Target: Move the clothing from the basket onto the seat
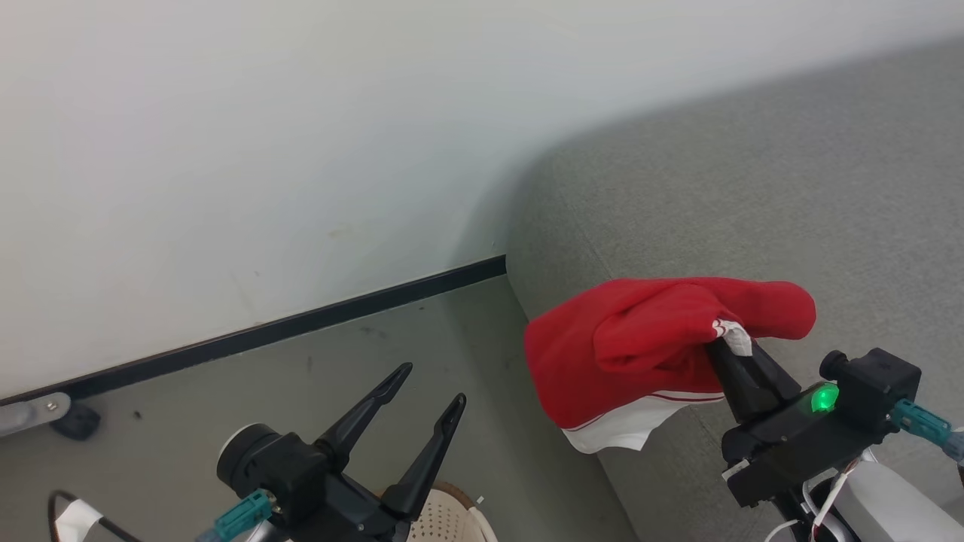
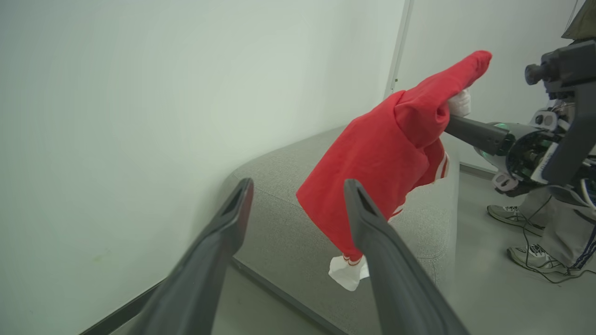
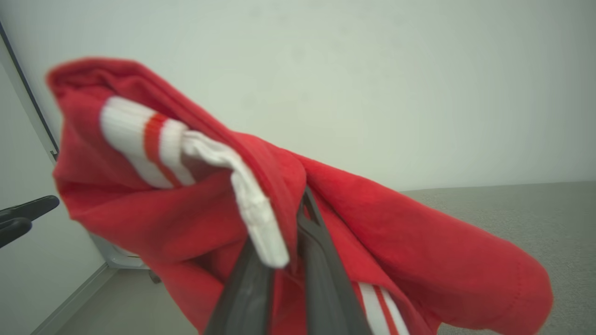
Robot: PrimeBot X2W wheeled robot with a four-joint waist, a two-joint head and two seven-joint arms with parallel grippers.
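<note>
A piece of red clothing [image 1: 640, 346] with white trim and thin stripes hangs in the air, pinched in my right gripper [image 1: 724, 348], which is shut on it. It dangles over the near edge of the grey seat [image 1: 791, 203], its white hem low beside the seat's side. The same clothing [image 2: 386, 158] shows in the left wrist view and drapes over the right fingers [image 3: 321, 260] in the right wrist view, clothing [image 3: 186, 218] close to the lens. My left gripper [image 1: 431, 385] stands open and empty at the lower left, above the cream basket [image 1: 452, 519].
A pale wall [image 1: 263, 150] with a dark skirting strip runs behind the seat's corner. A caster and metal foot [image 1: 53, 418] sit at the far left on the grey floor. A person's shoes [image 2: 531, 256] stand on the floor beyond the seat.
</note>
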